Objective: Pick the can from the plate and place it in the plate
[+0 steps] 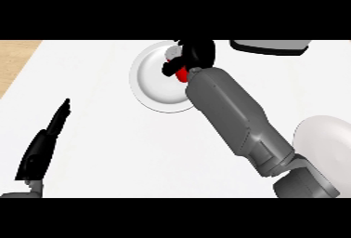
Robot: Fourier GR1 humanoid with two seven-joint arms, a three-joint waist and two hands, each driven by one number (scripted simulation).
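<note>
A red can (182,74) stands on a white plate (151,81) at the back middle of the counter. My right hand (193,55) reaches across to it, fingers curled round the can, which is mostly hidden; its grey top shows above the fingers and a red strip below them. A second white plate (326,135) lies at the right edge, partly behind my right forearm. My left hand (44,144) rests at the lower left, fingers straight and pointing up, holding nothing.
A grey, dark-rimmed object (270,45) sits at the back right edge. The white counter (123,148) meets a wooden strip (14,60) at the far left.
</note>
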